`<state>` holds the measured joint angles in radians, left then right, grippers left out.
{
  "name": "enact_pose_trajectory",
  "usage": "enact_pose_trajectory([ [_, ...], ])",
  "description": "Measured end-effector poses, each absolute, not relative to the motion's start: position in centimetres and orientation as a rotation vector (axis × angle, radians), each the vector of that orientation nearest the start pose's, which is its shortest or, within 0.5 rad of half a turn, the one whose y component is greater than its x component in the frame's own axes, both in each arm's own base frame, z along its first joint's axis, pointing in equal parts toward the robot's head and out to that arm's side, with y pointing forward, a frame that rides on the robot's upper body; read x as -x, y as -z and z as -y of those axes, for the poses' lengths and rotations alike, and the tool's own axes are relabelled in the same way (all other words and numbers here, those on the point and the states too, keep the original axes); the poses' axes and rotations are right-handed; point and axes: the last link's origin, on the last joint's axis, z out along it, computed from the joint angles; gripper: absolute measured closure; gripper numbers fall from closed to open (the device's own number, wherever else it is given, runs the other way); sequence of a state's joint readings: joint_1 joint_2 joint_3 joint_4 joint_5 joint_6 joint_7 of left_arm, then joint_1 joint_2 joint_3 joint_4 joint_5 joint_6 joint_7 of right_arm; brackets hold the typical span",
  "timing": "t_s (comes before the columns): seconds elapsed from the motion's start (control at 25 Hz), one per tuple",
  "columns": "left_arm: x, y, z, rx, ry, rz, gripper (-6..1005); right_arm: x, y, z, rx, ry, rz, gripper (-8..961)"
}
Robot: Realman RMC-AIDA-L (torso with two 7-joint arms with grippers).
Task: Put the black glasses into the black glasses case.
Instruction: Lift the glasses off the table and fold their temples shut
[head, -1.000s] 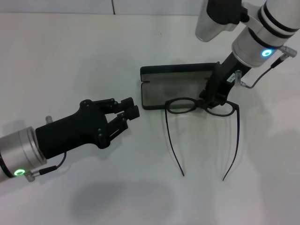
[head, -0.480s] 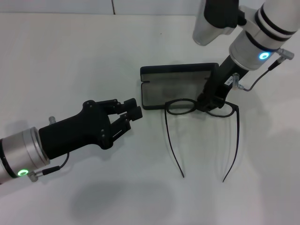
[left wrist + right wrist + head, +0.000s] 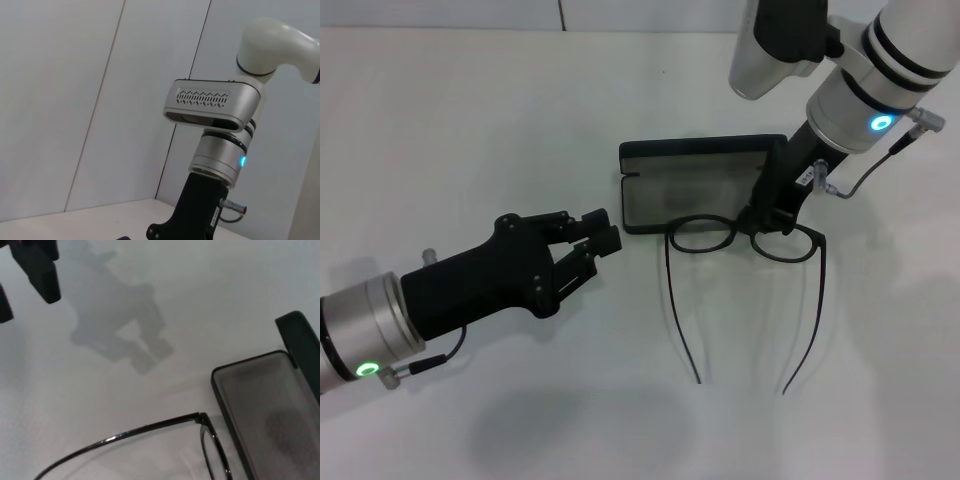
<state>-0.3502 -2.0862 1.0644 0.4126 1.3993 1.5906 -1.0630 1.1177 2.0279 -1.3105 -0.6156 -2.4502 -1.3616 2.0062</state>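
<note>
From here I see the glasses just off the case's open front edge, lenses nearest the case, the two temple arms trailing away from it toward the robot; whether they rest on the table or hang just above it I cannot tell. The case lies open, its grey lining up and its lid standing along the far side. My right gripper comes down over the case's right end and meets the glasses at the bridge, between the two lenses; its tips look closed together on the frame there, but they are black against a black frame and I cannot make out the grip itself, so I will not call it. The right wrist view shows none of that arm's own fingers, only one lens rim with its temple arm beside a corner of the case. My left gripper hovers to the left of the case, well clear of it and of the glasses, its fingers parted a little and holding nothing; the right wrist view catches its dark tips cut off at the picture's edge. The left wrist view shows only the right arm against a wall, no case and no glasses.
</note>
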Motion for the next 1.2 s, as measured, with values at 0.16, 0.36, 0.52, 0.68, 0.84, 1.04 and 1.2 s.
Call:
enact_pose_trajectory([
  [0.16, 26.9, 3.5, -26.8, 2.531, 1.164, 0.597, 823, -11.9, 5.0, -41.3, 2.998, 0.57, -0.281, 917],
  [0.36, 26.7, 2.8, -26.5, 2.499, 1.23, 0.592, 829, -10.5, 3.0, -39.3, 3.0, 0.468, -0.248, 917],
  [0.52, 26.0, 2.0, -26.3, 2.47, 1.33, 0.547, 833, -9.9, 0.6, -36.6, 2.965, 0.295, -0.164, 916],
  [0.68, 24.7, 0.9, -25.7, 2.444, 1.476, 0.441, 838, -11.1, -2.0, -34.6, 2.902, 0.035, -0.135, 916],
  [0.84, 23.5, -0.1, -25.6, 2.42, 1.602, 0.36, 843, -12.3, -3.7, -34.3, 2.841, -0.297, -0.093, 916],
  [1.04, 21.0, -0.3, -27.0, 2.486, 1.693, 0.265, 942, -14.5, -4.8, -34.3, 2.746, -0.702, -0.115, 917],
  [1.2, 18.9, 0.2, -28.0, 2.567, 1.727, 0.207, 966, -15.9, -5.0, -33.8, 2.706, -0.854, -0.087, 917],
])
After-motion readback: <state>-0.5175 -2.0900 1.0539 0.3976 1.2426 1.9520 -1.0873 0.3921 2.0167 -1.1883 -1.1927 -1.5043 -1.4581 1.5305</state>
